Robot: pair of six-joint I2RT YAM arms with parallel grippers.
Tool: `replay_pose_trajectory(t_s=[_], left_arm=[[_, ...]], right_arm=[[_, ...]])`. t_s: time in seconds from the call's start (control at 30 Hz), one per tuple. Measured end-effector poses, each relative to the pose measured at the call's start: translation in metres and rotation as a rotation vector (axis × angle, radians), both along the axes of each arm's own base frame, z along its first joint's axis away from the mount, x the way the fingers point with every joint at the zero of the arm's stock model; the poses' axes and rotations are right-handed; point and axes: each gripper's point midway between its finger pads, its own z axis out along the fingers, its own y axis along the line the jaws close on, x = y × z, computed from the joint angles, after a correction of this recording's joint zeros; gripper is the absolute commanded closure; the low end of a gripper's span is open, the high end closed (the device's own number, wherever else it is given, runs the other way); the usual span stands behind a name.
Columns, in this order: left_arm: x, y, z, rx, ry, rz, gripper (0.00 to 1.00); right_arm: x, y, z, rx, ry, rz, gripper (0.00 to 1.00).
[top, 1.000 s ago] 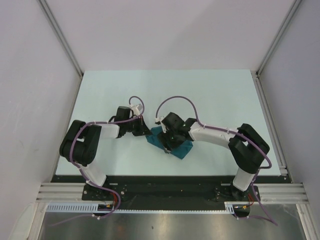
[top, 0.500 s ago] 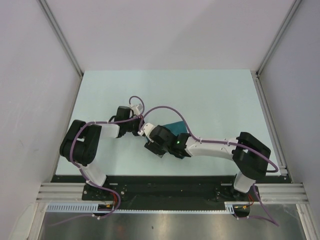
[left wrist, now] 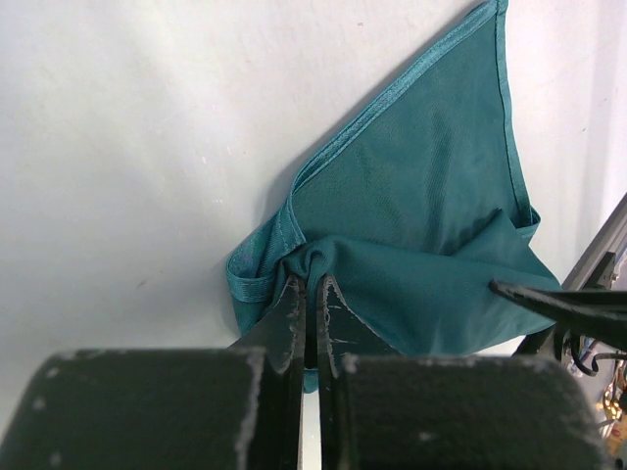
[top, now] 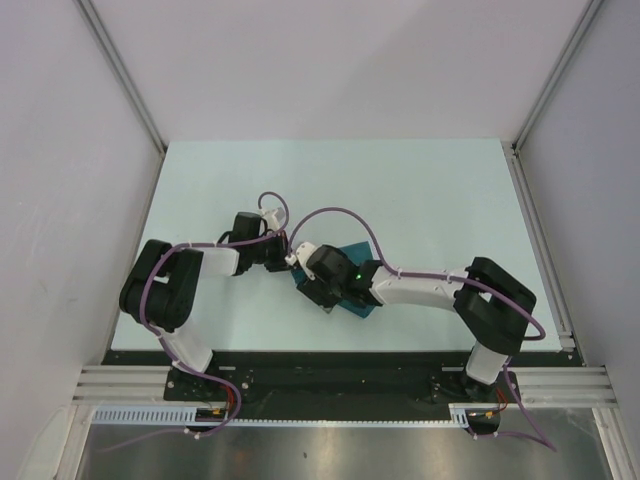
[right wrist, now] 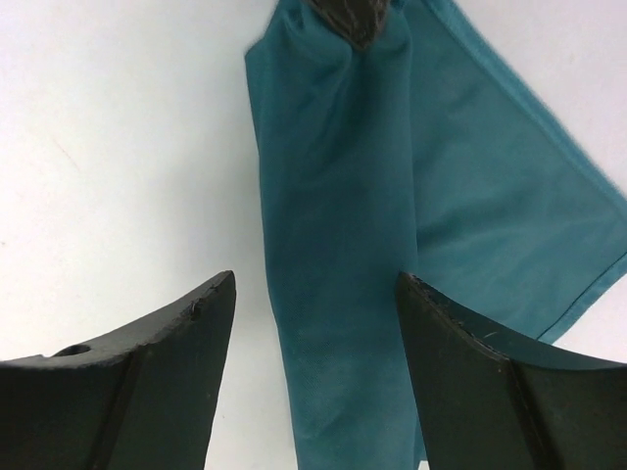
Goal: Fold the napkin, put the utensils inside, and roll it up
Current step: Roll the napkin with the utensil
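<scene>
Right gripper (right wrist: 315, 294) has shifted left over the napkin (right wrist: 333, 245)
Its jaws are spread astride the rolled part; left gripper (left wrist: 308, 294) pinches one napkin end, likely anchoring it

Readable text, labels, brands, numbers, signs: none legible in any of the three views.
</scene>
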Motion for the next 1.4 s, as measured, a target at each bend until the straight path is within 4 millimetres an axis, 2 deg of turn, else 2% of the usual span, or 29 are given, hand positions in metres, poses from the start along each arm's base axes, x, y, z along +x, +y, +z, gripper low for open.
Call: replay_pose_trajectory(t_s=[0.2, 0.4, 0.67, 0.87, 1.2, 1.3, 1.33, 1.4], left_arm=[[0.0, 0.0, 0.0, 0.0, 0.0, 0.0, 1.0], [0.0, 0.0, 0.0, 0.0, -0.001, 0.0, 1.0], [0.0, 0.0, 0.0, 0.0, -0.001, 0.0, 1.0], [0.0, 0.0, 0.0, 0.0, -0.001, 0.0, 1.0], [0.0, 0.0, 0.0, 0.0, -0.001, 0.0, 1.0], [0.0, 0.0, 0.0, 0.0, -0.001, 0.0, 1.0], [0.0, 0.0, 0.0, 0.0, -0.001, 0.0, 1.0], [0.0, 0.0, 0.0, 0.0, -0.001, 0.0, 1.0]], right_arm=[[0.0, -0.024, -0.015, 0.036, 0.133, -0.076, 0.32], [0.005, -0.047, -0.005, 0.144, 0.268, -0.166, 0.32], [0.008, -0.049, 0.021, 0.277, 0.34, -0.202, 0.33], [0.001, -0.058, 0.014, 0.259, 0.409, -0.227, 0.35], [-0.024, -0.061, -0.002, 0.221, 0.539, -0.215, 0.39], [-0.028, -0.062, -0.006, 0.208, 0.56, -0.219, 0.48], [-0.029, -0.063, -0.006, 0.206, 0.564, -0.222, 0.57], [-0.03, -0.063, -0.007, 0.203, 0.567, -0.223, 0.66]])
